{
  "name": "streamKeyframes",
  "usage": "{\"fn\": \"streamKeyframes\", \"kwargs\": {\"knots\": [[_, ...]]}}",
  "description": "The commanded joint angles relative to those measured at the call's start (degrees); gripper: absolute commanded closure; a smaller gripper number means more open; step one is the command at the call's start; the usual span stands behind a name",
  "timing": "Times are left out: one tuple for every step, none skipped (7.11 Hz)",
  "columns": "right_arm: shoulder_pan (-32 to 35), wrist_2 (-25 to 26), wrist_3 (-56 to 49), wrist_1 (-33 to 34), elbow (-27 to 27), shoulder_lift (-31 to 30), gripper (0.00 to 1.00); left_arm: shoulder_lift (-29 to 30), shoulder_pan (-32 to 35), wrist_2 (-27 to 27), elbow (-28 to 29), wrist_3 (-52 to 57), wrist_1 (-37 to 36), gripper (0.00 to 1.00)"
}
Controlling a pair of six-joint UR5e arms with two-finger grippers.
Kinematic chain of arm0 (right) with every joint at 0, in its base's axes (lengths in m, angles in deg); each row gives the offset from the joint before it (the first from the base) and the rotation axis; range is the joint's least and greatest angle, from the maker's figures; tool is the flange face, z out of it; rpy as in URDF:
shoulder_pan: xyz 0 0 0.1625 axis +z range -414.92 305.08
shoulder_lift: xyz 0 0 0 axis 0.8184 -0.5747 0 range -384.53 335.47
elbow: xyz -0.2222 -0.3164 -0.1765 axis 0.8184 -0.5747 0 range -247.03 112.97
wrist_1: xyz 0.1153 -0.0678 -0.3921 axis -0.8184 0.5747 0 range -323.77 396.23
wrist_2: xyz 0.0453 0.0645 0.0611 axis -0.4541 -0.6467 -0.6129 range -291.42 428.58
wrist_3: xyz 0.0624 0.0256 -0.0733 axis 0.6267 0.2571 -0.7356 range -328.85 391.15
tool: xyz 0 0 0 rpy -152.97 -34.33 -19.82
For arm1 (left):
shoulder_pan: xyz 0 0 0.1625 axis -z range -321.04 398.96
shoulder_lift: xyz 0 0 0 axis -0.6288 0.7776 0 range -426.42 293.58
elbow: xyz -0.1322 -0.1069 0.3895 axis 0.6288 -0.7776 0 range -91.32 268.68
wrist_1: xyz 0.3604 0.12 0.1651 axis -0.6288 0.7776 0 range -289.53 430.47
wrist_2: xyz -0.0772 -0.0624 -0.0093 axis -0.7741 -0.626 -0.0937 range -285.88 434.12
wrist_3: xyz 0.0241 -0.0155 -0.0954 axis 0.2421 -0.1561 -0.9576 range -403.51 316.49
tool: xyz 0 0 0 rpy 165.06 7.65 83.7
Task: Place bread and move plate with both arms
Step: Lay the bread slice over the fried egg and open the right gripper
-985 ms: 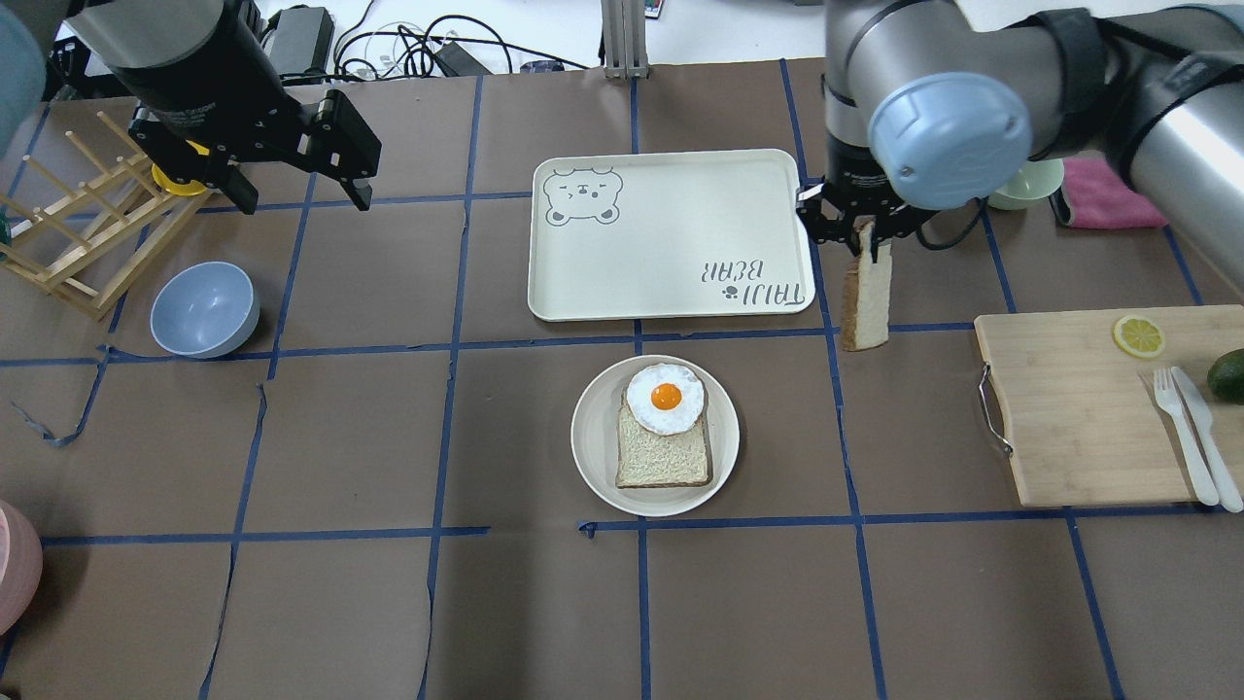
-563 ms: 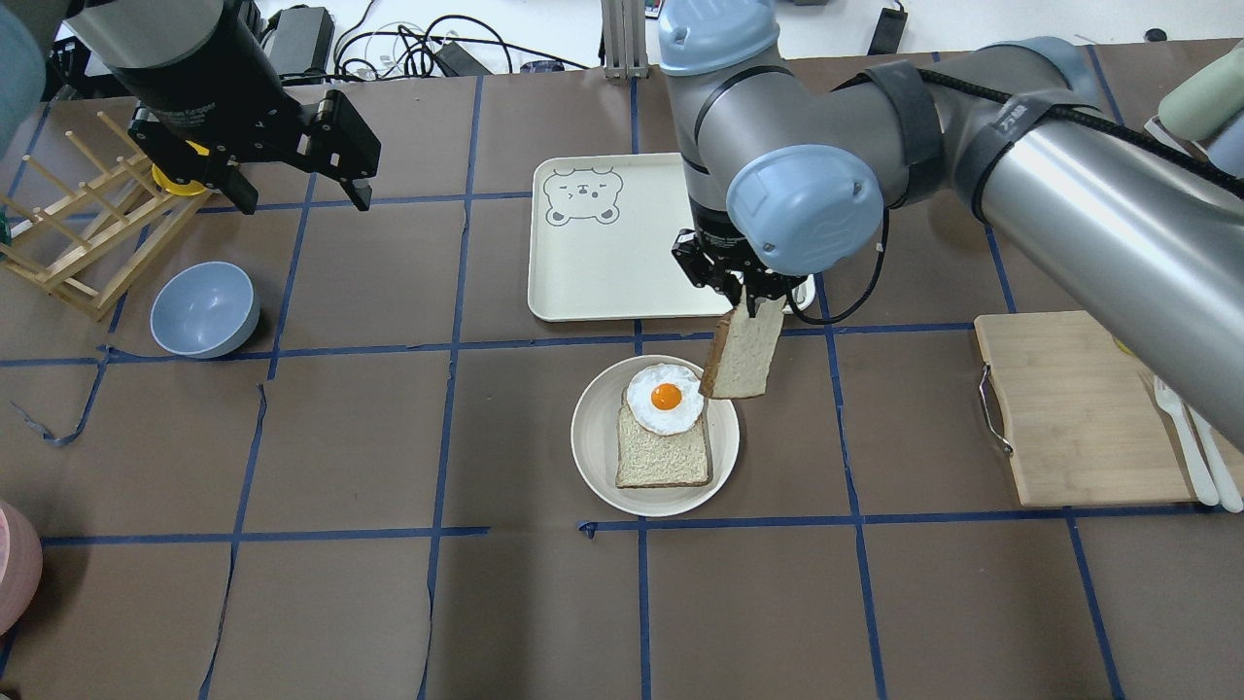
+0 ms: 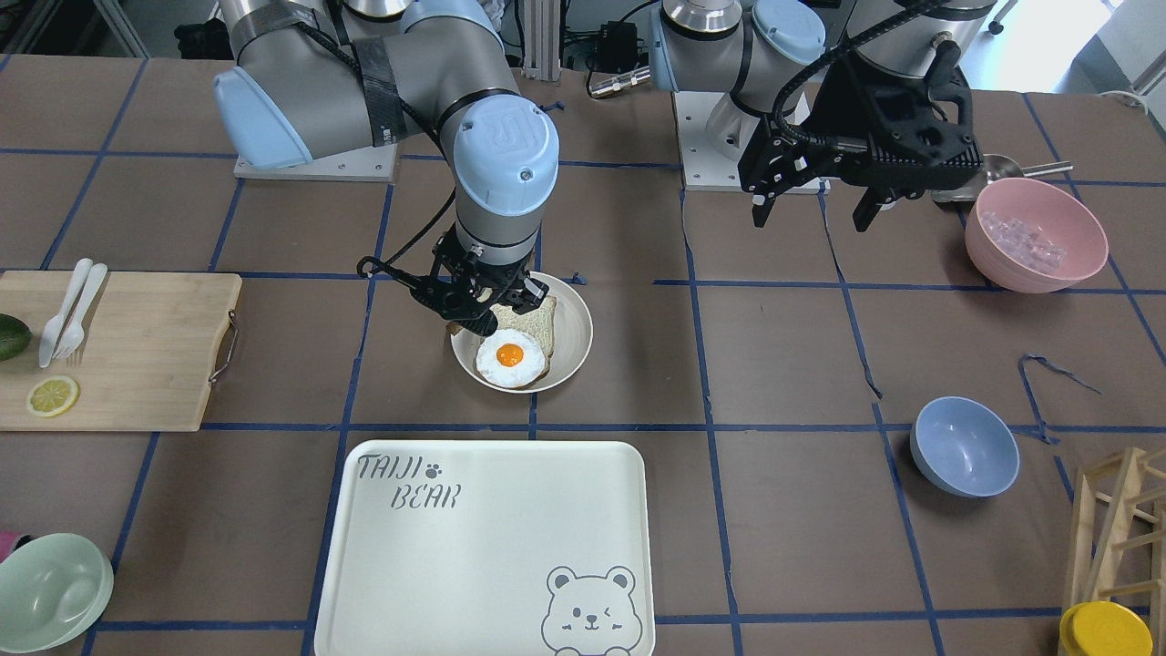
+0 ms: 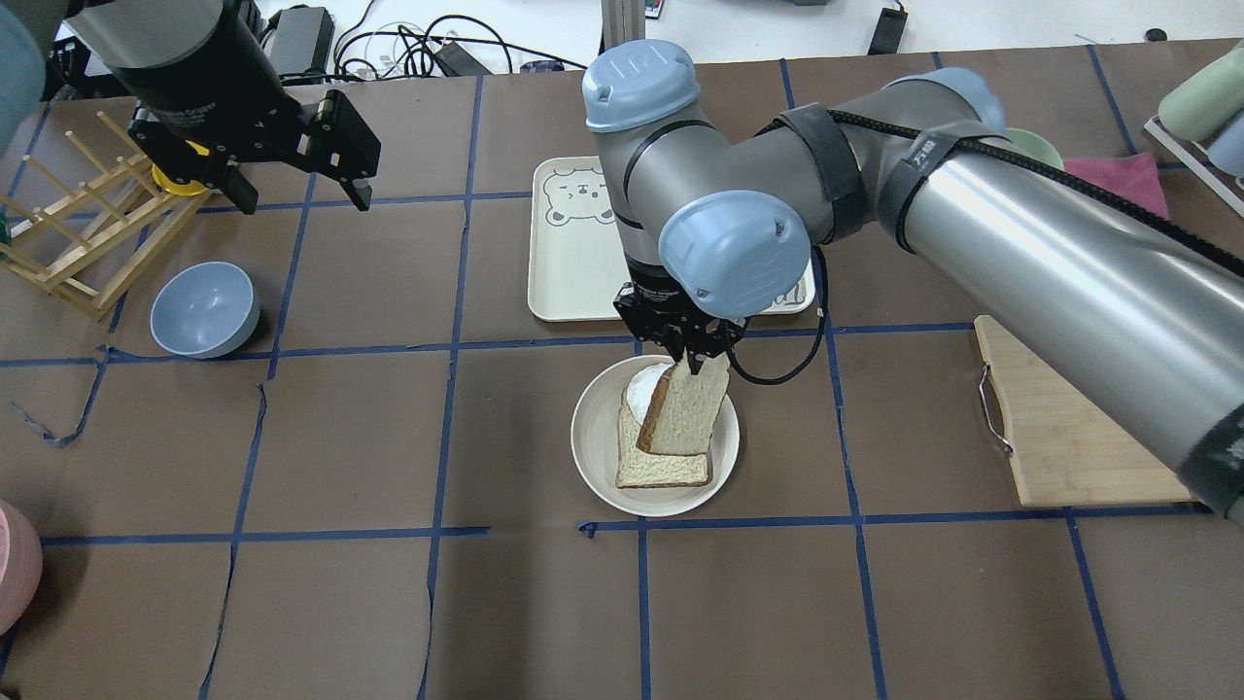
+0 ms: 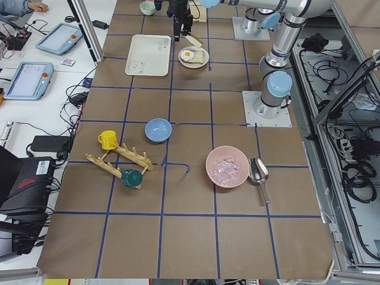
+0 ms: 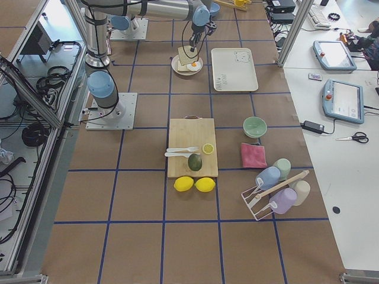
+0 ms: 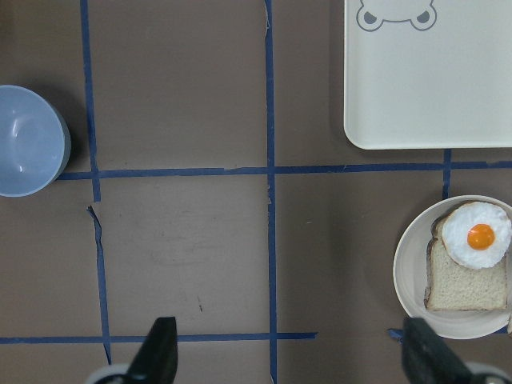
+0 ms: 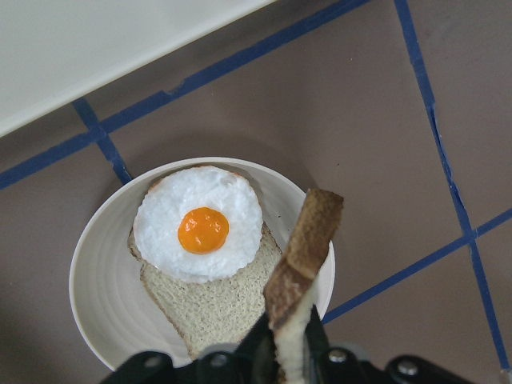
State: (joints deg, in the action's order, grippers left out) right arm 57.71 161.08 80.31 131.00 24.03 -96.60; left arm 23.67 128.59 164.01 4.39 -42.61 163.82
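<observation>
My right gripper (image 4: 692, 362) is shut on the top edge of the bread (image 4: 685, 413), a white slice with a dark brown crust. The bread hangs upright over the plate (image 4: 593, 457), and whether its lower edge touches anything I cannot tell. The right wrist view shows the bread (image 8: 308, 256) edge-on beside a fried egg (image 8: 200, 228) lying on another slice (image 8: 224, 300) on the plate (image 8: 88, 296). My left gripper (image 4: 303, 199) is open and empty, high over the table's far left. Its view shows the plate (image 7: 408, 280) at the lower right.
A cream bear tray (image 4: 573, 272) lies just behind the plate. A blue bowl (image 4: 204, 309) and a wooden rack (image 4: 78, 243) are at the left. A cutting board (image 4: 1069, 428) is at the right. A pink bowl (image 3: 1034, 232) sits near the left arm's base.
My right arm has carried the bread from beside the tray's right edge leftwards and nearer, to over the plate. The bread now hides most of the egg. The left arm has not moved.
</observation>
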Motion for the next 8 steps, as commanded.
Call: {"fn": "streamKeyframes", "kwargs": {"knots": [[0.2, -0.5, 0.3, 0.0, 0.3, 1.4, 1.0, 0.0, -0.1, -0.1, 0.0, 0.2, 0.0, 0.0], [0.2, -0.4, 0.3, 0.2, 0.5, 2.9, 1.0, 0.0, 0.0, -0.1, 0.0, 0.2, 0.0, 0.0], [0.2, -0.1, -0.3, 0.4, 0.7, 4.2, 1.0, 0.0, 0.0, -0.1, 0.0, 0.2, 0.0, 0.0], [0.2, -0.1, -0.4, 1.3, 0.8, 4.7, 1.0, 0.0, -0.1, -0.1, 0.0, 0.2, 0.0, 0.0], [0.2, -0.5, -0.6, 3.9, 0.7, 5.5, 1.0, 0.0, -0.1, -0.1, 0.0, 0.2, 0.0, 0.0], [0.2, -0.5, -0.6, 6.3, 0.8, 6.1, 0.57, 0.0, -0.1, -0.1, 0.0, 0.2, 0.0, 0.0], [0.2, -0.5, -0.5, 8.3, 0.7, 6.1, 0.16, 0.0, -0.1, -0.1, 0.0, 0.2, 0.0, 0.0], [0.2, -0.6, -0.7, 10.8, 0.5, 6.1, 0.0, 0.0, -0.1, -0.1, 0.0, 0.2, 0.0, 0.0]]}}
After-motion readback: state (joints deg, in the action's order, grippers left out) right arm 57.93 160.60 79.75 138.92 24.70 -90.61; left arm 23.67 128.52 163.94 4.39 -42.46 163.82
